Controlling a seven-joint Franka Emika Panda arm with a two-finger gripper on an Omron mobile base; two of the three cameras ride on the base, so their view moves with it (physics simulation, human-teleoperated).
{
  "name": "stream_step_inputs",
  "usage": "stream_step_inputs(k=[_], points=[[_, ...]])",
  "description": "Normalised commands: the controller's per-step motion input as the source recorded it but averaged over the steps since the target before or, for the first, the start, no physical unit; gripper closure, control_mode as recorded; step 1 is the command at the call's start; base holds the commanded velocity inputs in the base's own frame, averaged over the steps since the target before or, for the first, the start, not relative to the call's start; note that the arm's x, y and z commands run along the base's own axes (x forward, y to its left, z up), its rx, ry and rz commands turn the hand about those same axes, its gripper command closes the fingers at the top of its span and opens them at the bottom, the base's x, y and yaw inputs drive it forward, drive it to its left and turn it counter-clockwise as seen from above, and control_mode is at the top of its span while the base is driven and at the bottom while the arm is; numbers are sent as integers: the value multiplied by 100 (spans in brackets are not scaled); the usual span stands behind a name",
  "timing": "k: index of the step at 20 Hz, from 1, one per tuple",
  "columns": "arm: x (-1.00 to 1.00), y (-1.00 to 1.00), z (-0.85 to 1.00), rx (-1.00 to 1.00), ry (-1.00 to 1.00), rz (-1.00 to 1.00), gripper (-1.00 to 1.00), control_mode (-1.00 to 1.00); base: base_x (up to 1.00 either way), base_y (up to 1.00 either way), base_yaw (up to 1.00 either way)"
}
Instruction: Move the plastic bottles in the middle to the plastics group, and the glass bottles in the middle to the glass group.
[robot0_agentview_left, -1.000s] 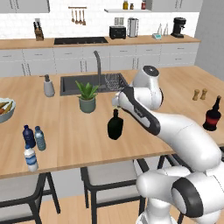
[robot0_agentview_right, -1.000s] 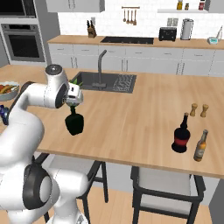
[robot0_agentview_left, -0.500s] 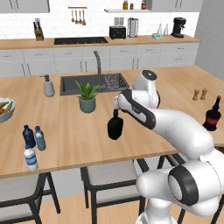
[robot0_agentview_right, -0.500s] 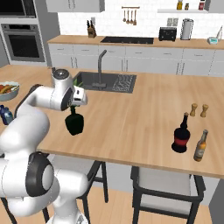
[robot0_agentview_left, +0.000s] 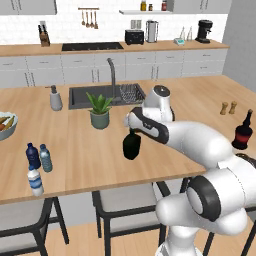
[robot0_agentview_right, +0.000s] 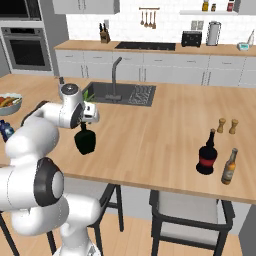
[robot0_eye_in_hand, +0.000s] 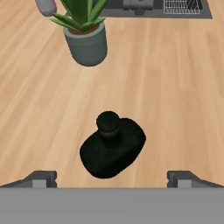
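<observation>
Hovering just above the squat black bottle (robot0_agentview_left: 132, 145), the claw (robot0_agentview_left: 133, 121) has its two tips spread wide apart with nothing between them. Far off to the claw's left, at the surface (robot0_agentview_left: 90, 155) edge, stand three small bottles: navy (robot0_agentview_left: 32, 155), pale blue-grey (robot0_agentview_left: 45, 158) and a white one (robot0_agentview_left: 35, 181) with a blue cap. The potted plant (robot0_agentview_left: 100, 111) sits just left and beyond. Directly below the claw, the black bottle stands upright, its long axis vertical, neck in line between the tips in the hand view. Well to the right stands the red-labelled bottle (robot0_agentview_left: 243, 132), where I judge it belongs.
</observation>
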Motion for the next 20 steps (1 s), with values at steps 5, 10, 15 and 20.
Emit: stream_step_inputs(k=[5, 10, 15, 20], points=[[18, 3, -32, 0, 0, 0, -100, -100, 0, 0, 0], [16, 9, -18, 0, 0, -1, -100, -100, 0, 0, 0], [13, 8, -2, 0, 0, 0, -100, -100, 0, 0, 0], [20, 1, 0, 0, 0, 0, -100, -100, 0, 0, 0]])
